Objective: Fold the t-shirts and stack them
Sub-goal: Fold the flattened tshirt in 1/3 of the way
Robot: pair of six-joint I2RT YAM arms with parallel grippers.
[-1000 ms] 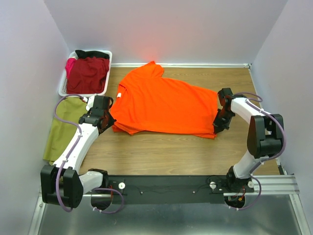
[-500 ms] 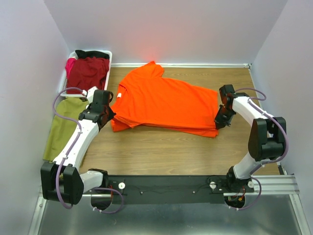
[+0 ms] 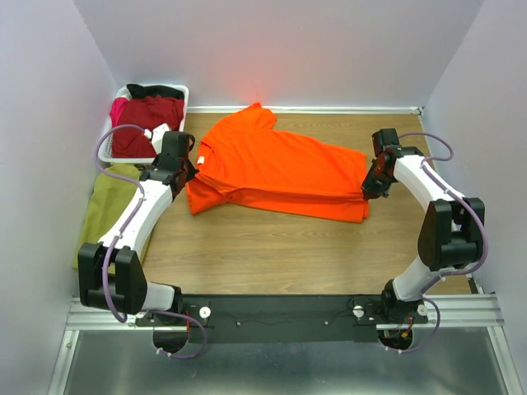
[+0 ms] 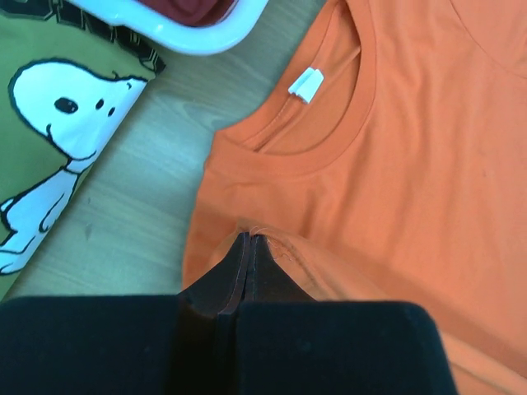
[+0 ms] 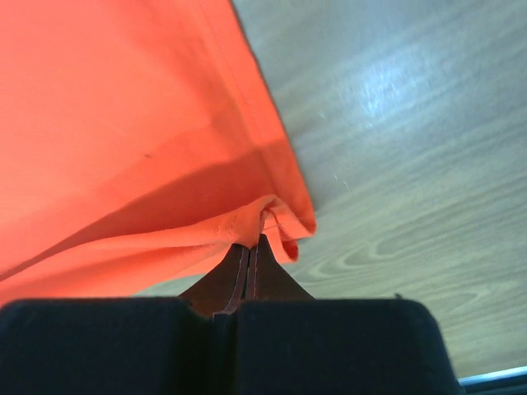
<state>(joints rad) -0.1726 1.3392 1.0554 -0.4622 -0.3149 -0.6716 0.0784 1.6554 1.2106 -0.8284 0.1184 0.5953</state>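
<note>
Top external, arms extended forward, left claw (image 3: 188, 170), right claw (image 3: 367, 188) pinching orange t-shirt (image 3: 280, 169) edges.

Bright even light, soft shadows, pale glare on the table (image 5: 395, 90), orange glow on back wall (image 3: 255, 86)

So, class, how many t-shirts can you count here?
3: the orange t-shirt mid-table, the olive t-shirt far left, the dark red t-shirt in the basket. Pink cloth and black cloth there may be more.

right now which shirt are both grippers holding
The orange t-shirt, pinched at both ends; the dark red one sits in the basket, the olive green one lies untouched.
</note>
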